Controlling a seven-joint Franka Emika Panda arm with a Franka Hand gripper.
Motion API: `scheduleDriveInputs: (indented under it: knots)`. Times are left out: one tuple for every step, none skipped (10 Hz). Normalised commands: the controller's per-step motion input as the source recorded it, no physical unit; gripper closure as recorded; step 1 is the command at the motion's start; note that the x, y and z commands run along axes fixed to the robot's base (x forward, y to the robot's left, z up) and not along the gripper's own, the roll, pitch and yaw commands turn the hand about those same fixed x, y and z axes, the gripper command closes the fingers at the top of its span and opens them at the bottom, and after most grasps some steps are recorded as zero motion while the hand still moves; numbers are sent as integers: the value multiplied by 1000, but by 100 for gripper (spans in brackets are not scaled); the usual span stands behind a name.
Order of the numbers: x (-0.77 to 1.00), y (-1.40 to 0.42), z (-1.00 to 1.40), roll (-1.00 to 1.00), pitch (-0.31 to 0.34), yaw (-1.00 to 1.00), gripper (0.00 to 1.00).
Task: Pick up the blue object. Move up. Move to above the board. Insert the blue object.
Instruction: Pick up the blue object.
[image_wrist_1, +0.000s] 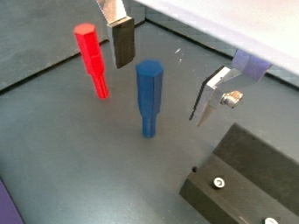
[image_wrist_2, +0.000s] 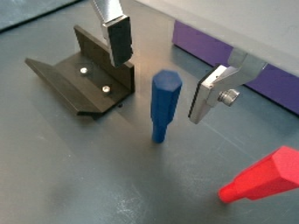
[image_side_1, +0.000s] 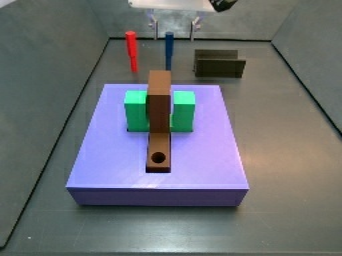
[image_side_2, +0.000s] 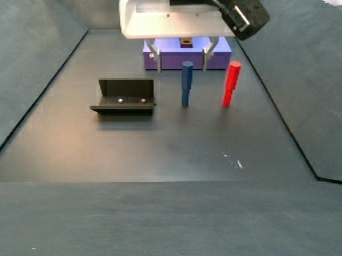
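Note:
The blue object (image_wrist_1: 149, 94) is a short blue peg standing upright on the grey floor, next to the red peg (image_wrist_1: 93, 59). It also shows in a wrist view (image_wrist_2: 163, 105) and in both side views (image_side_1: 168, 48) (image_side_2: 187, 84). My gripper (image_wrist_1: 160, 91) is open, with one finger (image_wrist_1: 121, 42) on each side of the blue peg's top and a gap to each. The gripper is also in a wrist view (image_wrist_2: 160, 89) and a side view (image_side_2: 185, 58). The board (image_side_1: 160, 118) is a brown bar on the green block, with its round hole (image_side_1: 159, 158) at the near end.
The fixture (image_wrist_2: 82, 77) stands on the floor close beside the blue peg, also in both side views (image_side_1: 218, 64) (image_side_2: 124, 97). The green block (image_side_1: 136, 110) sits on the large purple slab (image_side_1: 120, 165). Grey walls enclose the floor.

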Motion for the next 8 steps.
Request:
scheduleDriveInputs:
  knots:
    - [0, 0, -306, 0, 0, 0, 0]
    - [0, 0, -294, 0, 0, 0, 0]
    - [0, 0, -269, 0, 0, 0, 0]
    - [-17, 0, -220, 0, -10, 0, 0]
    - [0, 0, -60, 0, 0, 0, 0]
    - [0, 0, 0, 0, 0, 0, 0]
    - [0, 0, 0, 0, 0, 0, 100]
    - [0, 0, 0, 0, 0, 0, 100]
